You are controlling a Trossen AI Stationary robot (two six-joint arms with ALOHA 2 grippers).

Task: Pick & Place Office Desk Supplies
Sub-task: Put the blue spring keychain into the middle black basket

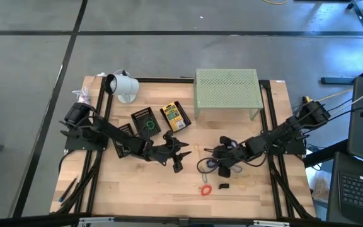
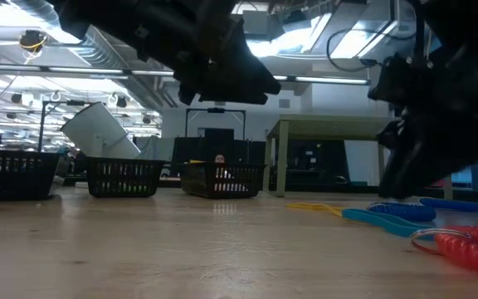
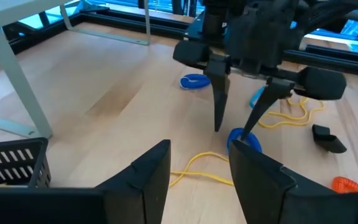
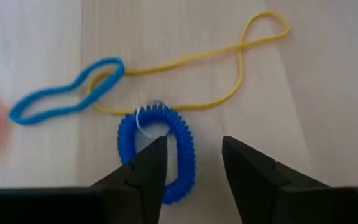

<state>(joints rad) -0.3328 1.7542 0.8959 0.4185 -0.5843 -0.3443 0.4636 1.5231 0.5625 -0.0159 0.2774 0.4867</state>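
Observation:
A blue coiled band (image 4: 182, 155) lies flat on the wooden table, next to a blue rubber band (image 4: 67, 99) and a long yellow rubber band (image 4: 197, 74). My right gripper (image 4: 194, 149) hangs open just over the coil, pointing steeply down. One fingertip (image 4: 156, 149) stands over the coil's hole and the other beyond its rim. My left gripper (image 3: 197, 168) is open and holds nothing, well above the table middle (image 1: 178, 157). It faces my right gripper (image 3: 232, 132) across the yellow band (image 3: 201, 167). My right gripper comes at the blue coil from above with open fingers. One fingertip (image 3: 248, 132) ends right at the coil's rim (image 3: 244, 142). Whether it touches the coil I cannot tell. The coil lies flat on the table.
A red coil (image 1: 205, 189), a black clip (image 1: 224, 186) and a yellow band (image 1: 241, 181) lie near the front. Black baskets (image 1: 145, 121), one with a yellow packet (image 1: 174, 116), stand behind my left arm. A pale green perforated stand (image 1: 227, 91) and a white cup (image 1: 123, 85) are at the back.

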